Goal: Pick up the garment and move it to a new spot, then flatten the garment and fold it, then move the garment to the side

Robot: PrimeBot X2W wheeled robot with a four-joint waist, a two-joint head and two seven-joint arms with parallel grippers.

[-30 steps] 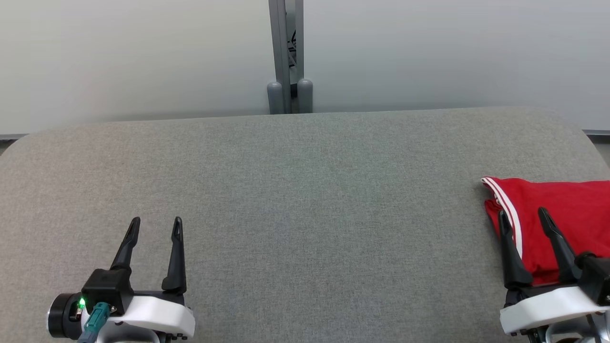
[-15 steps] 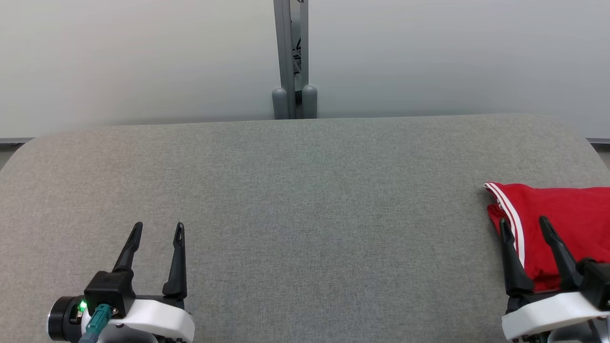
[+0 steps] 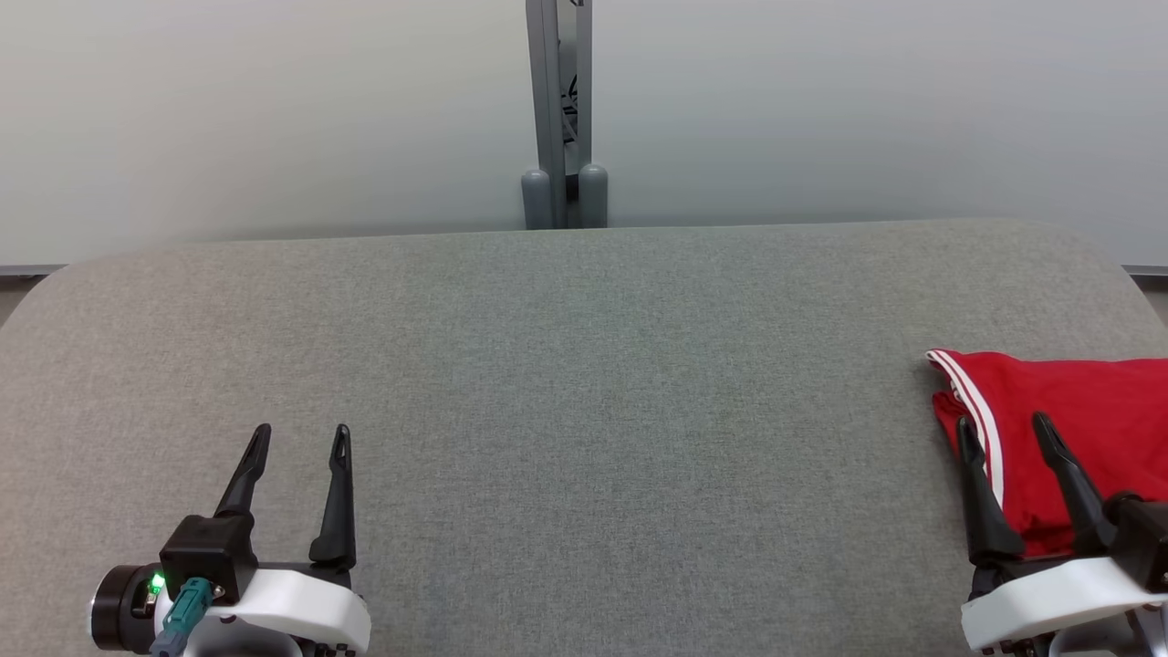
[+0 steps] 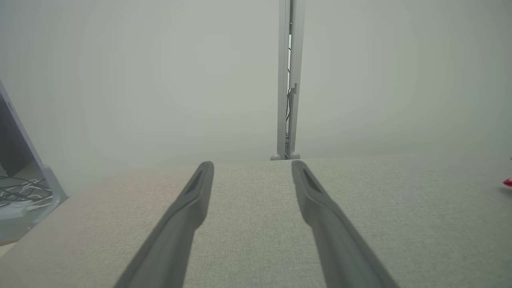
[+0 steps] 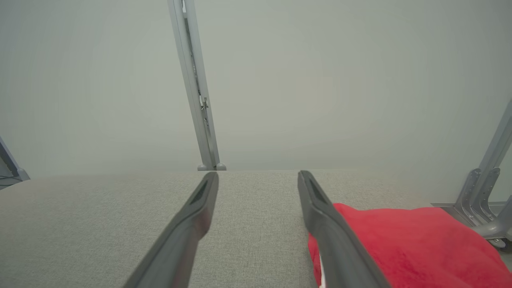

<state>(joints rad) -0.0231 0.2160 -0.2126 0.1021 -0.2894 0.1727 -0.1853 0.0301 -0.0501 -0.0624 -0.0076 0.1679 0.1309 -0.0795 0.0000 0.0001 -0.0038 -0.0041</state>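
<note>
A folded red garment [image 3: 1068, 411] with a white stripe along its left edge lies at the right edge of the grey padded table [image 3: 584, 383]. In the right wrist view the garment [image 5: 404, 244] sits to the right of my fingers. My right gripper [image 3: 1004, 427] hovers over the garment's near left part, open, with nothing between its fingers. At the lower left my left gripper [image 3: 301, 436] stands open over bare table, far from the garment. The left wrist view shows a sliver of the garment [image 4: 508, 182] at its right edge.
A grey metal post [image 3: 558, 109] stands behind the table's far edge against a pale wall. A metal frame foot [image 5: 486, 204] stands off the table's right end. Cables [image 4: 20, 196] lie on the floor beyond the left end.
The whole picture has shifted slightly downward, so the camera has moved. Both grippers and the garment keep their places relative to the table.
</note>
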